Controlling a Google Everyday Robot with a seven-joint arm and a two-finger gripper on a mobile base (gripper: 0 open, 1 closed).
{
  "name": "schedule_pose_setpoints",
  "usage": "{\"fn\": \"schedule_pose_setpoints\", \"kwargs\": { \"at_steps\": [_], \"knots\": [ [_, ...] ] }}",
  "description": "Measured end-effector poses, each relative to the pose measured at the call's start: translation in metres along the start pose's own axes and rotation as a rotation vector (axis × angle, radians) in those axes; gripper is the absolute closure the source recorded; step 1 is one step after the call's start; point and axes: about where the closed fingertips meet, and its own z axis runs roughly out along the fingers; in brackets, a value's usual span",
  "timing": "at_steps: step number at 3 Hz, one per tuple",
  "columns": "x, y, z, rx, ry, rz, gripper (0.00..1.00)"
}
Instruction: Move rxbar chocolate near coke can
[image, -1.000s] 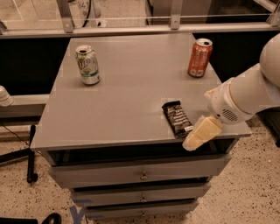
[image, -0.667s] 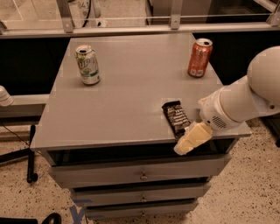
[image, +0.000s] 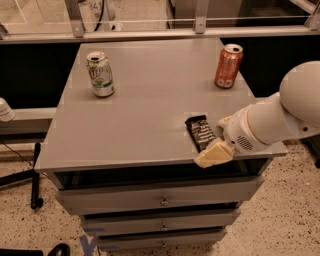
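Note:
The rxbar chocolate (image: 200, 132) lies flat near the front right edge of the grey table (image: 130, 125), its dark wrapper running front to back. The coke can (image: 228, 66) stands upright at the back right of the table, well behind the bar. My gripper (image: 213, 154) comes in from the right on a white arm. Its pale tip hangs over the table's front edge, at the near end of the bar and partly covering it. I cannot tell whether it touches the bar.
A green-and-white can (image: 100, 74) stands upright at the back left. Drawers (image: 162, 200) sit under the tabletop. A metal rail with glass (image: 150, 34) runs behind the table. A black chair base (image: 35, 175) is on the floor at left.
The arm and gripper have moved left along the table's front edge, closer to the near end of the bar. The bar and both cans have not moved.

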Motion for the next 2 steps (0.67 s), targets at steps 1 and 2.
{"fn": "schedule_pose_setpoints", "kwargs": {
  "at_steps": [1, 2],
  "knots": [
    [-0.0075, 0.0012, -0.0091, -0.005, -0.023, 0.001, 0.64],
    [-0.0098, 0.0012, -0.0126, -0.005, -0.023, 0.001, 0.87]
  ]
}}
